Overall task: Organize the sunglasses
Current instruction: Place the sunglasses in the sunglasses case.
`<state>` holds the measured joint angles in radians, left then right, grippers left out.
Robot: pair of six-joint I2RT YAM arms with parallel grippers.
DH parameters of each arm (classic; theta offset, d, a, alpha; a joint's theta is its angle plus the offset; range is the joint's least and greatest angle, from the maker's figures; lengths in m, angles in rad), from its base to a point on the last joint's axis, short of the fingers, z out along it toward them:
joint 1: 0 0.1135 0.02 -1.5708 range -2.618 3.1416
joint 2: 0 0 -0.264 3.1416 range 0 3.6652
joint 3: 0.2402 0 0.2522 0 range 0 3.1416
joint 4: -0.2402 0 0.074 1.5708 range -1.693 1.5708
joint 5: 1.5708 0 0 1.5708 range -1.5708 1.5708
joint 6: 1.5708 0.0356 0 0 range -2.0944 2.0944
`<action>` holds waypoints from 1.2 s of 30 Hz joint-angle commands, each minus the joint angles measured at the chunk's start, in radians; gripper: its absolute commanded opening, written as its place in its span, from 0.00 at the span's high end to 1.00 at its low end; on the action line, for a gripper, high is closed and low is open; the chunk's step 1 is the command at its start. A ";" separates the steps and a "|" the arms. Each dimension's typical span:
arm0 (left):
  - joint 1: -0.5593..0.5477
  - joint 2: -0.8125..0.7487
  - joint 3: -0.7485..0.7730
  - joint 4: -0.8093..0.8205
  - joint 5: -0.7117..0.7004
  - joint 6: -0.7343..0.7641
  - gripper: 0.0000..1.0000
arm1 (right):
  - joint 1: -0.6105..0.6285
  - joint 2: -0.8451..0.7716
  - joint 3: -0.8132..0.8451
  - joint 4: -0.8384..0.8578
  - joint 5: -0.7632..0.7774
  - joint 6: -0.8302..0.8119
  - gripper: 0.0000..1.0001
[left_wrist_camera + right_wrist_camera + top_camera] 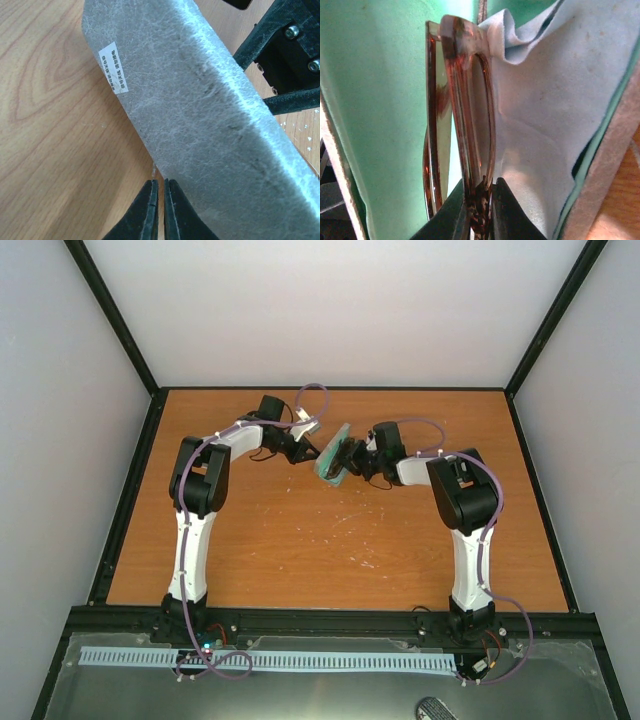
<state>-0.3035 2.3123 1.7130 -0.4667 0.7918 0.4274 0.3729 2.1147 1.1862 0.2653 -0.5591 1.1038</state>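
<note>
The sunglasses [466, 105], folded, with a reddish-brown frame and amber lenses, stand on edge inside the open grey case [331, 454]. My right gripper [480, 205] is shut on their frame and holds them between the case's green lining [375, 100] and the light blue cloth [545, 100], which lies in the case to the right. My left gripper [161, 200] is shut, its tips at the lower edge of the case's grey outer shell [210, 115]. In the top view the left gripper [300, 453] and the right gripper [352, 458] flank the case.
The case stands tilted at the middle back of the wooden table [330, 550]. A white label [113, 67] is stuck on its shell. The right arm's black parts [290, 55] show beyond the case. Black frame rails [330, 620] edge the table.
</note>
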 commanded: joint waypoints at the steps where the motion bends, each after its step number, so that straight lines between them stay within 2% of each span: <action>1: -0.003 -0.043 -0.001 0.019 0.024 -0.011 0.95 | 0.010 0.026 0.024 -0.020 0.004 -0.019 0.90; 4: -0.003 -0.043 -0.002 0.020 0.024 -0.011 0.95 | 0.010 0.020 0.033 -0.058 0.014 -0.040 0.84; 11: -0.003 -0.038 0.000 0.025 0.025 -0.011 0.95 | 0.011 0.001 0.094 -0.197 0.046 -0.117 0.77; 21: -0.003 -0.037 -0.003 0.025 0.017 0.001 0.95 | 0.011 -0.024 0.200 -0.428 0.108 -0.237 0.75; 26: -0.003 -0.036 -0.003 0.025 0.018 0.000 0.95 | 0.010 -0.026 0.251 -0.534 0.145 -0.286 0.68; 29: -0.003 -0.037 -0.006 0.027 0.018 0.000 0.95 | 0.009 -0.038 0.259 -0.566 0.164 -0.300 0.69; 36: -0.003 -0.042 -0.018 0.030 0.017 0.005 0.95 | 0.007 -0.066 0.270 -0.614 0.216 -0.321 0.78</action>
<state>-0.3035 2.3123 1.6997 -0.4522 0.7937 0.4278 0.3759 2.1040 1.4330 -0.2939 -0.3977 0.8101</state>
